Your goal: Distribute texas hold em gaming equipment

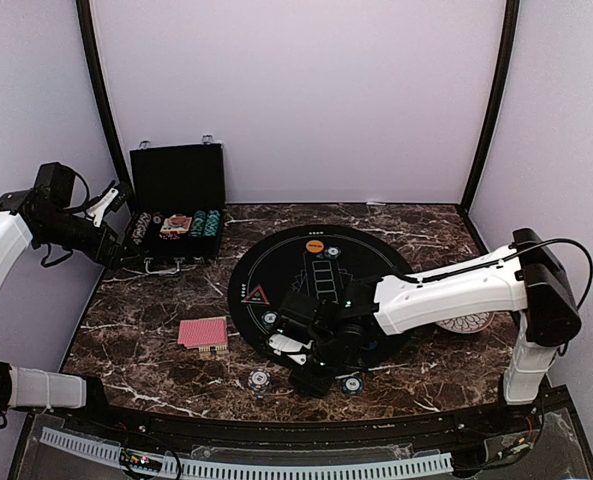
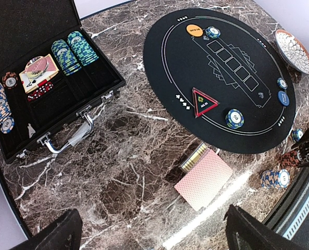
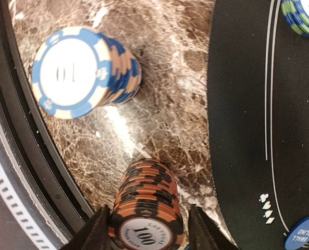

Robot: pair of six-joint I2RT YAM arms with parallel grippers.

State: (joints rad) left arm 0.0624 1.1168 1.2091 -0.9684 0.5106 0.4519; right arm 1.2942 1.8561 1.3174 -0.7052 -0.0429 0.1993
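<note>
Right fingers [image 3: 149, 212]: one on each side of the orange-and-black chip stack [image 3: 144, 190] and close against it. I cannot tell whether they press it or only bracket it. The stack stands on bare marble between the table's near rim and the mat's edge.
Left fingers [image 2: 153, 209]: spread wide, holding nothing, high above the table.
Table [image 1: 146, 350]: dark veined marble with a raised black rim along the near edge. Walls [image 1: 306, 100] close it in on the left, far and right sides.
Right arm [image 1: 446, 290]: stretched low from its base at the right, across the near part of the mat, with the wrist turned down at the near edge.
Left arm [image 1: 1, 250]: drawn up at the far left, wrist beside the case, well apart from the mat.
Mat [image 1: 286, 260]: round, black and mid-table, with a strip of bare marble between its near edge and the rim.
Case [image 1: 176, 180]: open at the far left, with chips and cards in its compartments.
Red-backed deck [image 1: 203, 333]: flat on the marble just left of the mat, with open room all round.
Blue-and-white chip stack [image 3: 73, 73]: upright near the rim, with bare marble between it and the orange-and-black chip stack.
Green-and-blue chips [image 3: 303, 15]: on the mat, inside its printed line.
Orange button [image 1: 315, 243]: on the mat's far side.
Blue button [image 3: 303, 232]: on the mat, inside the printed line.
</note>
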